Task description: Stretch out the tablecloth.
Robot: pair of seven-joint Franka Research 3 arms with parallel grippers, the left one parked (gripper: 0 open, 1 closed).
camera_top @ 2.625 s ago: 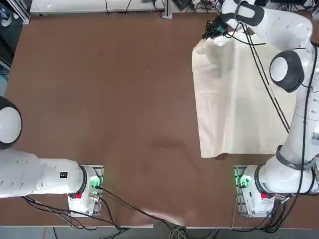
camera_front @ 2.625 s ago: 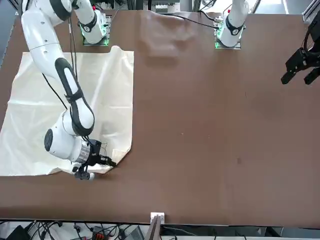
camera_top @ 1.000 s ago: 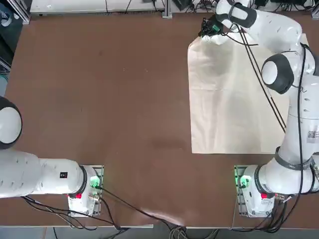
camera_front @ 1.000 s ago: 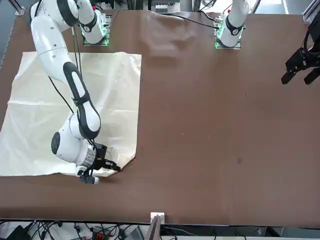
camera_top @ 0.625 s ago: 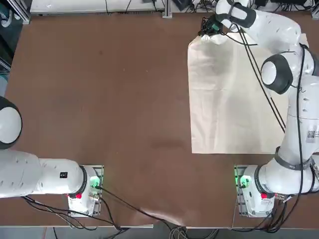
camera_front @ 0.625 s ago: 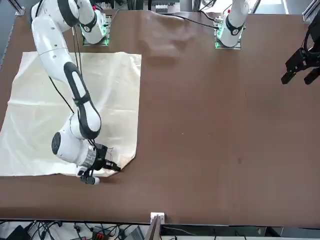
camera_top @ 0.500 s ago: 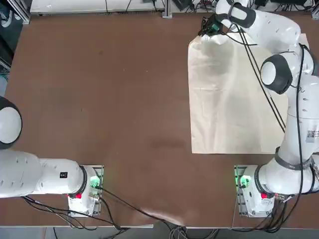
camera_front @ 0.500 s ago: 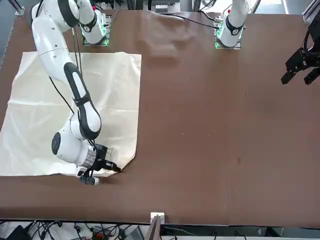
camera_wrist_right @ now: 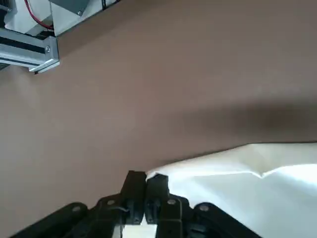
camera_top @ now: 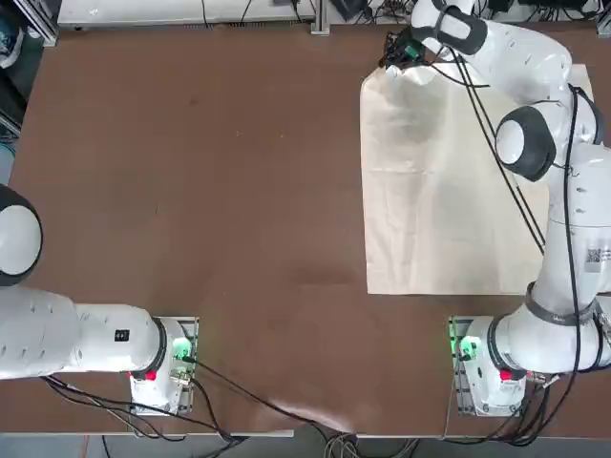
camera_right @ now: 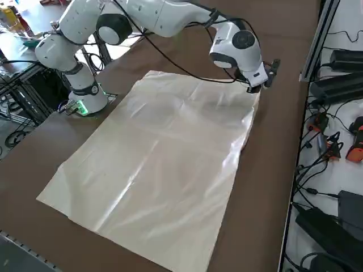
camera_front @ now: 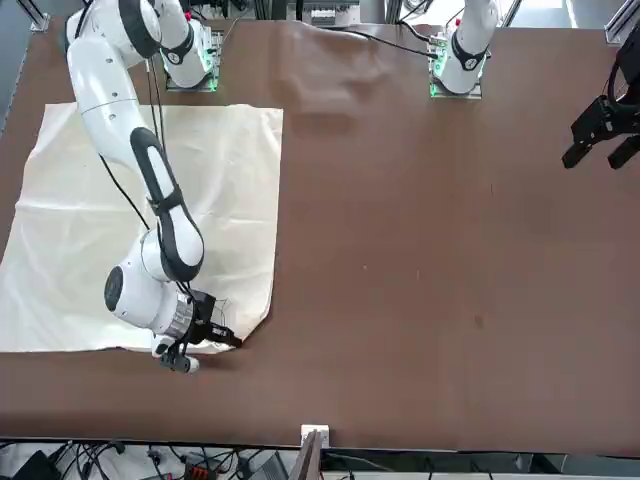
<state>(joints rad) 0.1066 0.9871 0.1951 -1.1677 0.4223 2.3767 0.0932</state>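
1. The large, thin, cream rectangular tablecloth [camera_top: 449,181] lay flat on the brown table [camera_top: 191,191], covering the table's right part in front of the right arm's base, with faint crease lines crossing it.
2. The right arm's black two-finger gripper [camera_wrist_right: 145,184] was at the tablecloth's far corner nearest the table's middle, low over the table.
3. In the right wrist view the fingers [camera_wrist_right: 133,191] were pressed together with the tablecloth's corner pinched between them.
4. In the front view that corner [camera_front: 245,325] rose slightly toward the gripper [camera_front: 222,337], while the remaining edges rested on the table.
5. In the right side view the gripper [camera_right: 262,79] stood at the cloth's far edge, near the table's side.
6. No legible brand, label or writing appeared on the cloth or the table.
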